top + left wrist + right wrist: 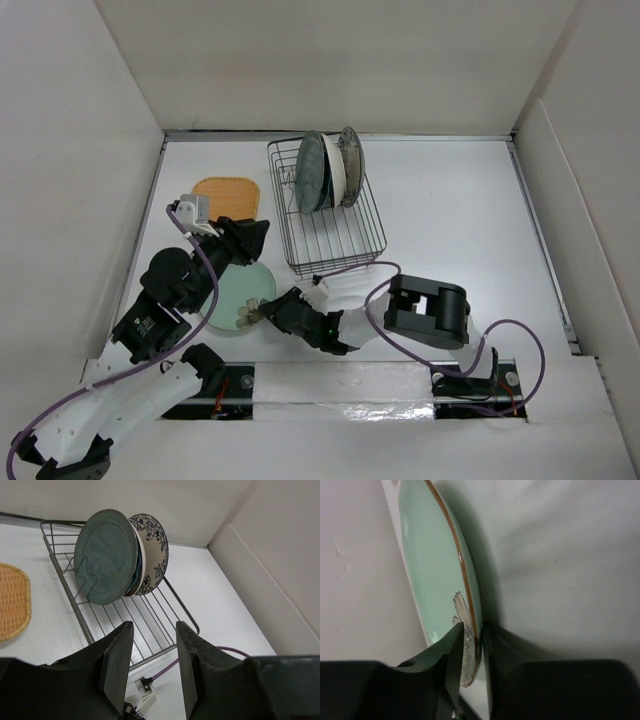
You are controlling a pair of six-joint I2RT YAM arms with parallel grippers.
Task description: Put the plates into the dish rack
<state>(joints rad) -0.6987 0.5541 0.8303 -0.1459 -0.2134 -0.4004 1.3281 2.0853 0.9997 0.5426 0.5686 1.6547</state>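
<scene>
The grey wire dish rack point(335, 235) point(145, 625) stands at the back centre. Upright at its far end are a large grey-green plate point(312, 172) point(106, 555) and a white plate with blue pattern point(347, 165) point(155, 550), with a teal rim point(136, 572) between them. An orange rounded-square woven tray point(228, 195) point(12, 602) lies flat to the rack's left. The pale mint plate point(238, 290) point(432, 565) lies near the arms. My right gripper point(258, 312) point(474, 630) is shut on its near rim by the flower print. My left gripper point(254, 238) point(152, 630) hangs open and empty over the mint plate's far edge.
A purple cable point(385, 275) runs along my right arm in front of the rack, with a white connector point(145, 686) near it. White walls point(80, 150) enclose the table on the left, back and right.
</scene>
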